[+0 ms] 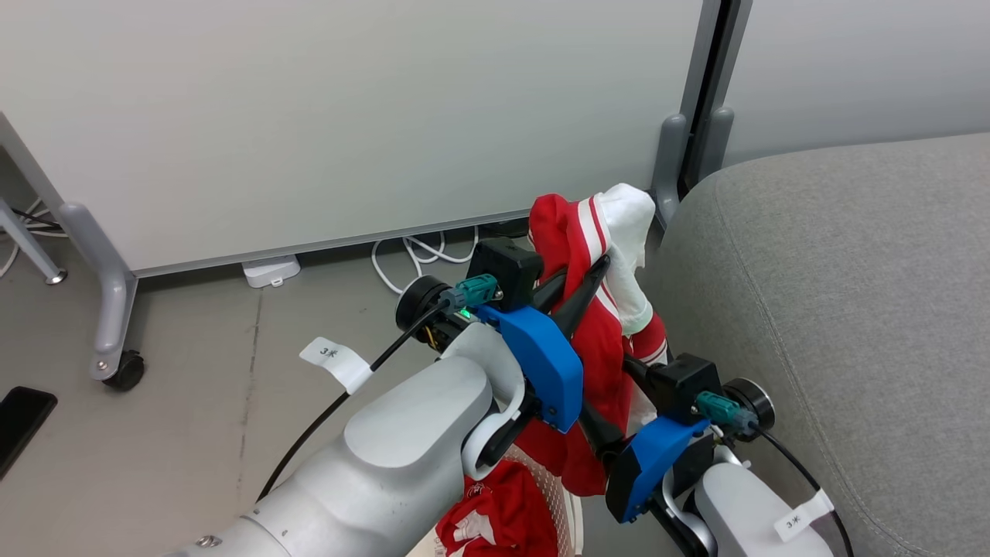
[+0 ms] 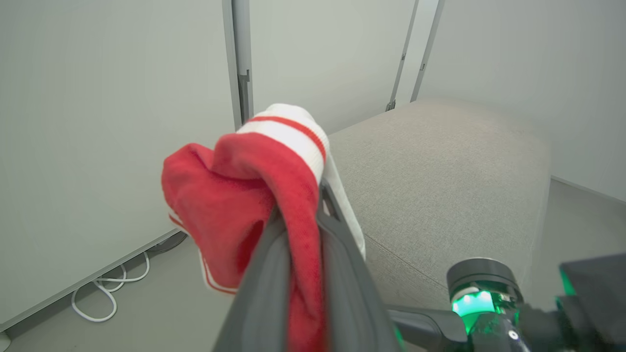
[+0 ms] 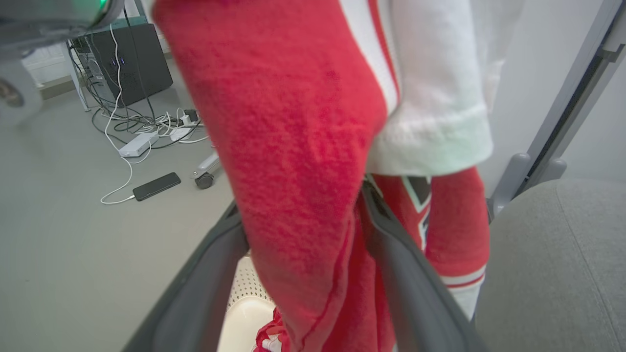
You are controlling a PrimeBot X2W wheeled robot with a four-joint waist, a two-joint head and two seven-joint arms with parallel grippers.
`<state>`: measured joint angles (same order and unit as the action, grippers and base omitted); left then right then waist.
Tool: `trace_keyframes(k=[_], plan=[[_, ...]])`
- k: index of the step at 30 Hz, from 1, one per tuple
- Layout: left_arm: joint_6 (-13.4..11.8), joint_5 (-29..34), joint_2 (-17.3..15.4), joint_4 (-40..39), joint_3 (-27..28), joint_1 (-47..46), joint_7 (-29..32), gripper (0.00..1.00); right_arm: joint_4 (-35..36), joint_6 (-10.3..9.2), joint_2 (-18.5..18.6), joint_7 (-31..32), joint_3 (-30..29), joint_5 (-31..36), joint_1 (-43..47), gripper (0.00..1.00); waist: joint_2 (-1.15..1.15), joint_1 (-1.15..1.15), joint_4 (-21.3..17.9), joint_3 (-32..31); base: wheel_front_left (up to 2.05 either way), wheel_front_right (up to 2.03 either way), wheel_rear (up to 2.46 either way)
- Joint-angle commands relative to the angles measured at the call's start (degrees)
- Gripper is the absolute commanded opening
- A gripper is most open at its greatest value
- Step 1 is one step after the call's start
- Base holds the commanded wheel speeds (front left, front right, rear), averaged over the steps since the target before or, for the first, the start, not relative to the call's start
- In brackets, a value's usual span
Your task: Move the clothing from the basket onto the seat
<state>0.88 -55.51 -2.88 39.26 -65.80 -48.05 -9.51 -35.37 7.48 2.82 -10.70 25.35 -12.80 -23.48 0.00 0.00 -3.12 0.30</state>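
The left gripper (image 1: 597,269) is pinching a red garment (image 1: 599,363) with white stripes. Its fingers (image 2: 259,293) are drawn narrow on the cloth, which is bunching over the tips and hanging down at the centre of the head view. White lining is showing at the top of the bundle.

Just below it, the right gripper (image 3: 301,205) is standing wide. Its fingers (image 3: 406,274) are flanking the hanging cloth, one on each side, without closing on it.

The garment is hanging in the air just left of the grey seat (image 1: 835,294), which is taking up the right of the head view. I cannot tell whether the cloth is brushing the seat's edge.

The cream basket (image 3: 242,288) is showing at the bottom centre of the right wrist view, under the hanging cloth. A second garment (image 1: 495,518), also red with white print, is lying in it at the bottom centre of the head view.

A phone (image 1: 19,418) is lying on the floor at the lower left, and white cables (image 1: 402,259) are trailing under the pale panel (image 1: 348,116) behind.
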Motion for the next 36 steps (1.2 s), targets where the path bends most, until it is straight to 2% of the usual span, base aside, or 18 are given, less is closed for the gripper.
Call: trace_keyframes(k=[1,5,6,7,8,18,36], plan=[[-0.42,-0.50,-0.04,-0.01,-0.42,-1.27,-0.41,0.00,-1.46,0.03,0.13,-0.53,0.26,-0.36,-1.67,1.00,0.00,0.00,0.20,-0.01,0.00,0.00,0.00],[-0.64,-1.36,-0.03,-0.09,-1.37,-1.81,-0.78,0.00,-5.17,0.03,0.13,-1.02,0.30,-1.05,-3.60,1.00,0.00,0.00,0.45,0.03,0.00,0.00,0.00],[-0.73,-1.55,-0.04,-0.08,-1.56,-1.98,-0.83,0.00,-6.05,0.03,0.13,-1.19,-0.02,-1.51,-4.05,0.75,0.00,0.00,0.48,0.04,0.00,0.00,0.00],[-0.74,-1.74,-0.03,-0.05,-1.80,-2.08,-0.90,0.00,-6.68,0.03,0.13,-1.43,-0.01,-1.78,-4.52,0.35,0.00,0.00,0.51,0.05,0.00,0.00,0.00],[-0.78,-2.03,-0.03,-0.05,-2.06,-2.11,-0.99,0.00,-7.34,0.03,0.12,-1.54,0.11,-2.17,-4.90,0.02,0.00,0.00,0.54,0.05,0.00,0.00,0.00],[-1.16,-3.80,-0.03,0.59,-3.85,-2.65,-1.82,0.00,-11.13,0.03,0.13,-3.00,1.82,-5.09,-6.40,0.00,0.00,0.00,0.44,-0.50,0.00,0.00,0.00],[-1.72,-4.92,-0.04,2.40,-5.63,-3.34,-3.04,0.00,-12.84,0.03,0.13,-3.99,4.48,-6.62,-6.70,0.00,0.00,0.00,-0.20,-0.98,0.00,0.00,0.00]])
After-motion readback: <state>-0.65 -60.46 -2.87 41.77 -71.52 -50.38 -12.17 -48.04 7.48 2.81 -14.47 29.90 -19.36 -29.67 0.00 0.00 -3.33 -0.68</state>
